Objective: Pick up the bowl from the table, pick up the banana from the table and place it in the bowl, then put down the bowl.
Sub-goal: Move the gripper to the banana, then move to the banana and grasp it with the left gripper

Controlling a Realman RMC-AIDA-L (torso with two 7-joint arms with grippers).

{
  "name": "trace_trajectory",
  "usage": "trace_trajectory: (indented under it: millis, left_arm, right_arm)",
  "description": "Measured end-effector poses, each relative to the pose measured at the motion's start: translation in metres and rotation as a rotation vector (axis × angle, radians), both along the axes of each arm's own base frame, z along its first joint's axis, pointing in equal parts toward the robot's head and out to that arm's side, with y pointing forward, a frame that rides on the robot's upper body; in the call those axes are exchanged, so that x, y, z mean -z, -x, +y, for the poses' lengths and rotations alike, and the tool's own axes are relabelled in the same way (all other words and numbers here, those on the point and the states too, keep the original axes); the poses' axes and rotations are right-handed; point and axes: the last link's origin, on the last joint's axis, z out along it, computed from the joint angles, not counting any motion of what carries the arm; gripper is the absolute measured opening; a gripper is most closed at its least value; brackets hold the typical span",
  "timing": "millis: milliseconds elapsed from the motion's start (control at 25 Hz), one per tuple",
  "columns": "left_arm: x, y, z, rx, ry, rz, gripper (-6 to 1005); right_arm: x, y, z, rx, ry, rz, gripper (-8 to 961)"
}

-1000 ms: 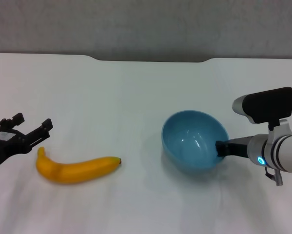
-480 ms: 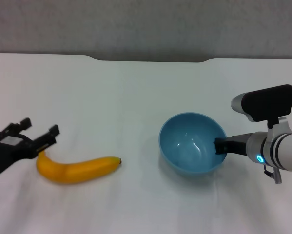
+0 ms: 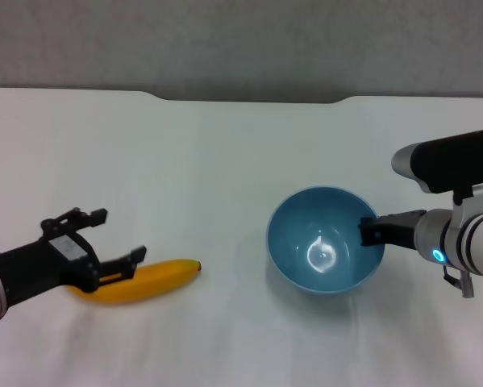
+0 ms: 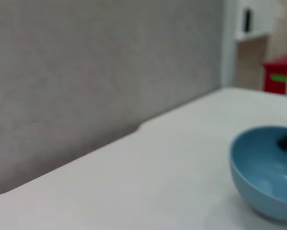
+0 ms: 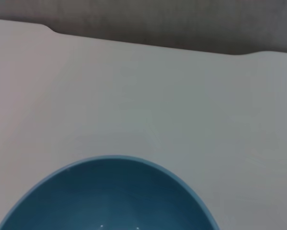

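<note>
left tool (image 3: 112, 247) advanced, spread over banana (image 3: 148, 279)

One bowl (image 3: 324, 250), light blue, sits right of centre in the head view. One banana (image 3: 148, 281), yellow, lies at lower left. The banana is on one white table (image 3: 225, 161); the bowl is held just above the table. Two grippers show: the left gripper (image 3: 116, 246) and the right gripper (image 3: 368, 233).

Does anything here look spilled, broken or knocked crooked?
Nothing stands out. The bowl is empty and unchipped, held at its rim by the right hand. The banana lies whole on the table, with the left hand open over its stem end. No spills show.
</note>
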Motion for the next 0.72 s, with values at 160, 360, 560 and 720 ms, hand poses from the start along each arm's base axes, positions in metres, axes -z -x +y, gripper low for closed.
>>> trace_trajectory:
  millis: [160,360,560,720]
  left_arm:
    - [0.001,-0.010,0.009,0.068,0.082,0.182,895]
    - [0.009,-0.016,0.015,0.124,0.123,0.298,895]
    - [0.018,-0.026,0.021,0.208,0.161,0.450,895]
    - [0.030,-0.029,0.028,0.247,0.190,0.582,894]
  right_arm:
    - [-0.003,0.005,0.000,-0.010,-0.001,0.003,35]
    - [-0.008,0.011,0.001,-0.025,-0.003,0.008,35]
    - [-0.012,0.018,0.002,-0.038,-0.004,0.016,35]
    - [-0.014,0.021,0.000,-0.043,-0.005,0.022,35]
